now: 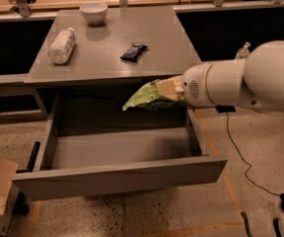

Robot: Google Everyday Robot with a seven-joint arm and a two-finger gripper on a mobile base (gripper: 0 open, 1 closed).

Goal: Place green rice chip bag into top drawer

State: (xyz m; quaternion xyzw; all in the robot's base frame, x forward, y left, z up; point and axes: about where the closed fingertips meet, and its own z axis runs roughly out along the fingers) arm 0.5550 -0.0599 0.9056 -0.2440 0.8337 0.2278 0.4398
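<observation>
The claw [174, 89], right of centre frame, is clamped on the green rice chip bag [144, 97], which hangs above the rear right of the open top drawer [117, 174]. Lower the bag below the bench [102, 46] edge and towards the drawer floor before releasing.

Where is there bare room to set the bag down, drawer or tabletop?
The top drawer shows a bare floor, wall to wall. The gripper, jaws shut on the green rice chip bag, hangs above its right rear corner. On the table, the right side is free; bowl, bottle and black packet crowd left and middle.
</observation>
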